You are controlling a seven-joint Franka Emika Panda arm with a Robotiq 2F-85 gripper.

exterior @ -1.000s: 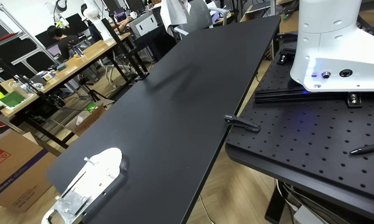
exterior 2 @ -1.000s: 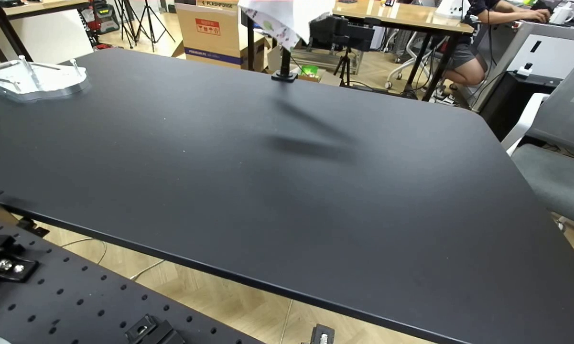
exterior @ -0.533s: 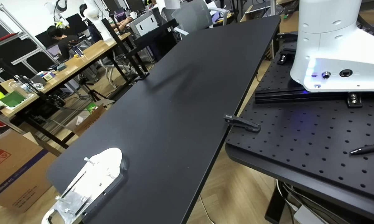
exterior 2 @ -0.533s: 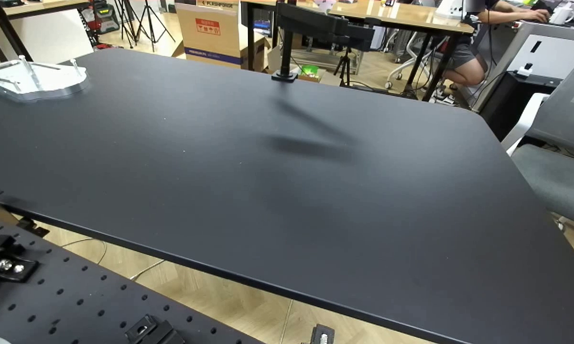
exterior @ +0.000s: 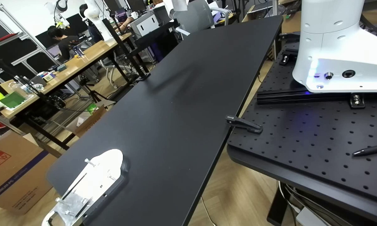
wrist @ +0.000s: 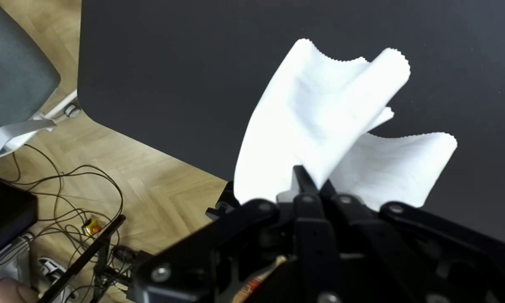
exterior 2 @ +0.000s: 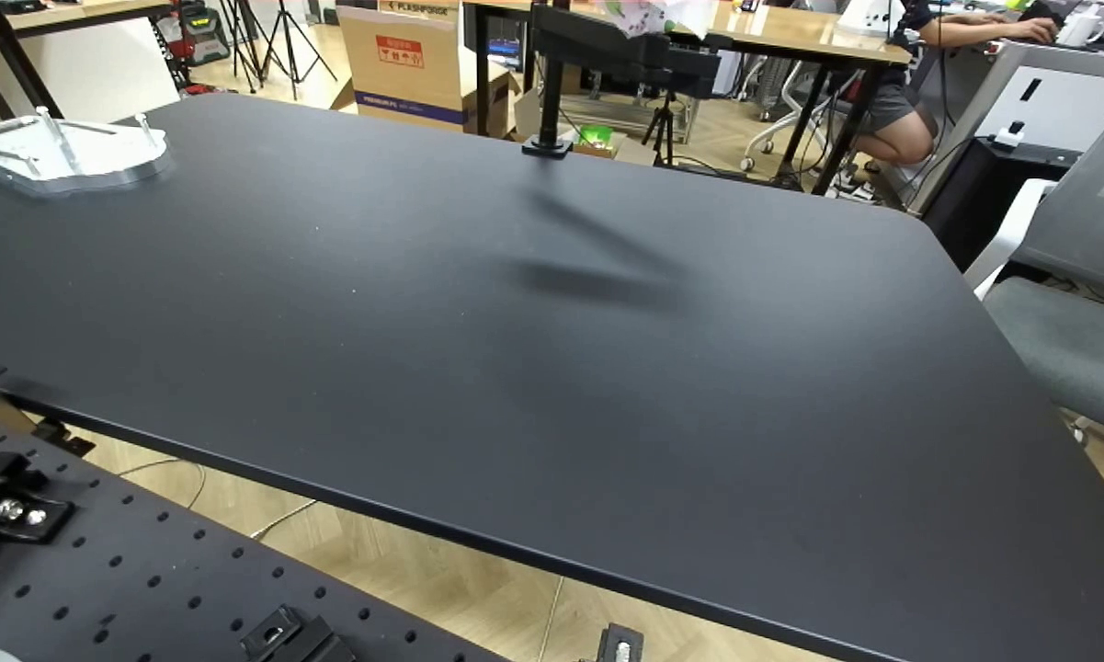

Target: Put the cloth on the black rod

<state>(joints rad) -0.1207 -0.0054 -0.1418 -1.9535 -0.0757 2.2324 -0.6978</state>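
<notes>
My gripper (wrist: 317,187) is shut on the white cloth (wrist: 273,134) in the wrist view. The cloth hangs in folds from the fingertips, over the black table. Its lower edge, with a floral print, shows at the top of an exterior view (exterior 2: 662,14), above and partly behind the black rod. White material at the top of an exterior view (exterior: 179,5) looks like the cloth too. The black rod (exterior 2: 607,46) is a horizontal arm on a post at the table's far edge; it also shows in an exterior view (exterior: 155,33). The gripper is out of both exterior views.
A white fixture with upright pegs (exterior: 94,179) stands at one table end, also visible in an exterior view (exterior 2: 64,156). The post (exterior 2: 552,110) rises from the table edge. A grey chair (exterior 2: 1066,276) stands by the other end. A clamp (exterior: 245,124) sits on the near edge.
The cloth hung lower in front of the rod, then rose almost out of view. Now its lower edge shows at the top again, further right in an exterior view.
</notes>
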